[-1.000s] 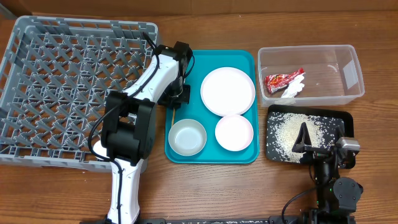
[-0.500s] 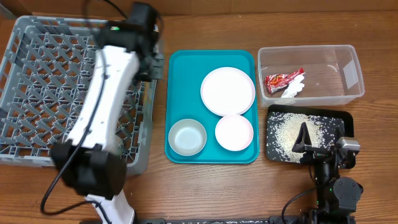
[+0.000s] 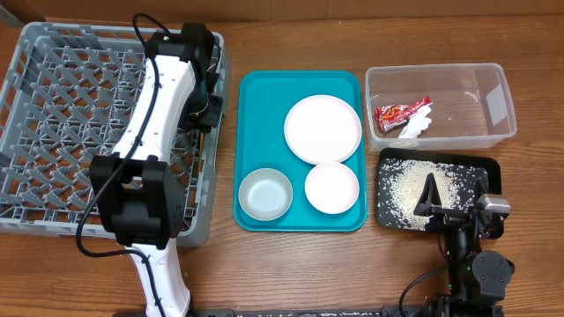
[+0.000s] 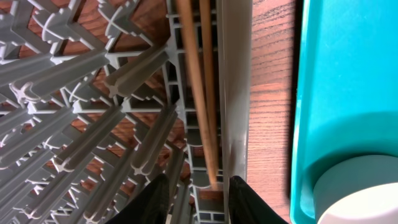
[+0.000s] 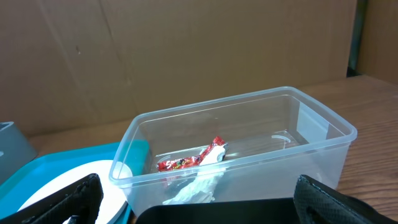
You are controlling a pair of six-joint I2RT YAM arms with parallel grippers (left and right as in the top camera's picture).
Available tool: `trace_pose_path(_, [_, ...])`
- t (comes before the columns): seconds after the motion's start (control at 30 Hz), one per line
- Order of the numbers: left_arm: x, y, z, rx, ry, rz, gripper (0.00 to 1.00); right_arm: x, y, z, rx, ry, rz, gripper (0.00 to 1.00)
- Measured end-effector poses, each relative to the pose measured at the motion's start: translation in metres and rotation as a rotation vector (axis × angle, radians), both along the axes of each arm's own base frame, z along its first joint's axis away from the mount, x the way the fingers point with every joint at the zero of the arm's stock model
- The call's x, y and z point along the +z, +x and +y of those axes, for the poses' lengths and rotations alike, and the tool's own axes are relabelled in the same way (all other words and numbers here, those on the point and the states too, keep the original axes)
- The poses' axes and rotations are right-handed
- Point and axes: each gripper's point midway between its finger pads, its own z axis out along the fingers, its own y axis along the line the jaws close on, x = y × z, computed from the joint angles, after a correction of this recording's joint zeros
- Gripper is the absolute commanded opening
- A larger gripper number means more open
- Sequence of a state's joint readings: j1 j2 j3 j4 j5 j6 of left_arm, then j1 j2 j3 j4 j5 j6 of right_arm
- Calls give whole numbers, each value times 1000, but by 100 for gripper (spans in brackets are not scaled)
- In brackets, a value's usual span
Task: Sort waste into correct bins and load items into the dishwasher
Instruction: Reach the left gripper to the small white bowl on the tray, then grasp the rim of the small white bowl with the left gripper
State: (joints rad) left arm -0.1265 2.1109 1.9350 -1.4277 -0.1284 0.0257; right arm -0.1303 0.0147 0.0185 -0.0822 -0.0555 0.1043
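Observation:
My left gripper (image 3: 204, 99) hangs over the right wall of the grey dish rack (image 3: 79, 132). In the left wrist view its jaws (image 4: 199, 185) are open. Two wooden chopsticks (image 4: 198, 87) lie in the rack along that wall (image 4: 233, 93), their near ends between the fingertips. The white plate (image 3: 322, 129), white bowl (image 3: 331, 187) and pale grey bowl (image 3: 264, 195) sit on the teal tray (image 3: 256, 106). The red wrapper (image 3: 401, 112) and paper scrap (image 3: 416, 126) lie in the clear tub (image 3: 493, 106). Rice grains (image 3: 407, 185) cover the black tray (image 3: 489, 167). My right gripper (image 3: 454, 198) is open above it. No cup shows.
The teal tray stands between the rack and the two bins, with bare wood (image 4: 270, 93) between the rack wall and the tray. The grey bowl's rim (image 4: 357, 193) shows at the lower right of the left wrist view. A cardboard wall (image 5: 186, 50) stands behind the tub.
My left arm swung from the teal tray's left edge over to the rack's right wall. The chopsticks now lie inside the rack. The right arm has not moved.

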Motion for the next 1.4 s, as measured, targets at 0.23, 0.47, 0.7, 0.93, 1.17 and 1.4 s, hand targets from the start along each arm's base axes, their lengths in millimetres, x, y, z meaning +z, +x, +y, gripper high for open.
trace_pose_path(0.23, [18, -5, -11, 23, -72, -32, 43, 0, 0, 0, 0, 0, 0, 100])
trace_pose_path(0.47, [108, -32, -24, 52, -188, -229, 40, 0, 0, 0, 0, 0, 0, 100])
trace_pose_path(0.7, [156, -93, -47, 31, -204, -255, 38, 0, 0, 0, 0, 0, 0, 100])
trace_pose_path(0.93, [98, -124, -56, 104, -21, -178, 82, 0, 0, 0, 0, 0, 0, 100])
trace_pose_path(1.17, [16, -127, -56, 230, 12, -147, 65, 0, 0, 0, 0, 0, 0, 100])
trace_pose_path(1.4, [-27, -131, -73, 201, -20, -103, 50, 0, 0, 0, 0, -1, 0, 100])
